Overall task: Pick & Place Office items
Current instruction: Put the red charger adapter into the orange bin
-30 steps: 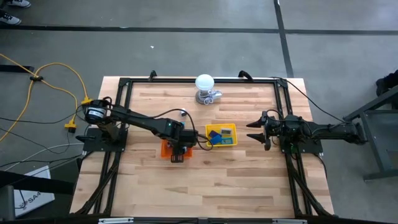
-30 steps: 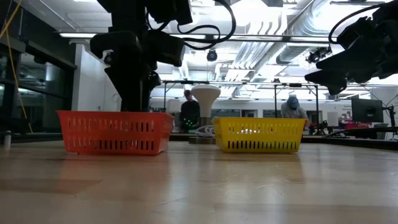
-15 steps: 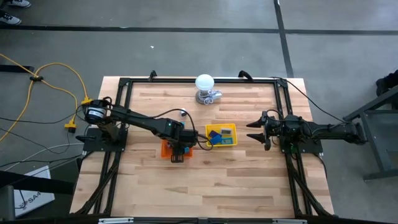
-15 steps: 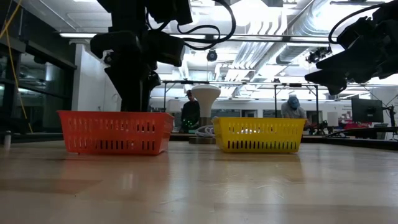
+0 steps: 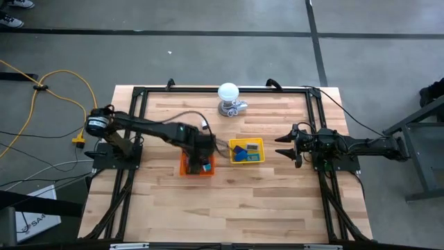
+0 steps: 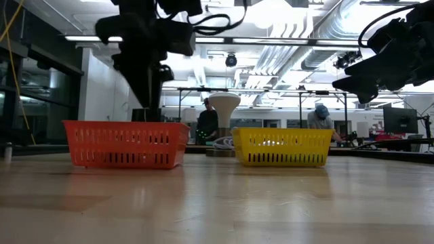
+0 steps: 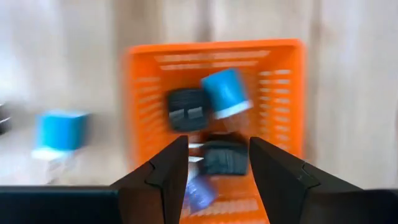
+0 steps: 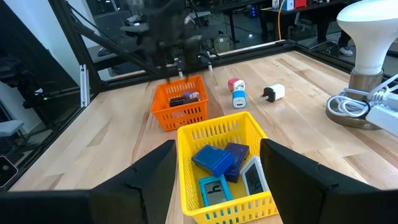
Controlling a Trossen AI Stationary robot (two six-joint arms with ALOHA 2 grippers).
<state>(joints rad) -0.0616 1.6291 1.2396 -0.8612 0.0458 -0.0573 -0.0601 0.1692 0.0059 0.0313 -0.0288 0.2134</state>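
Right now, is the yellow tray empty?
No, the yellow tray holds several blue and grey flat blocks, seen in the right wrist view.

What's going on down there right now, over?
Left gripper open, empty, above orange tray. Right gripper open, waiting beside yellow tray. Office items in both trays; a few loose on table. Nothing blocking.

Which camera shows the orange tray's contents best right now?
The left wrist view: it looks down into the orange tray at dark and blue pieces. The high view is partly blocked by the arm, the low view shows only its wall, the right wrist view is distant.
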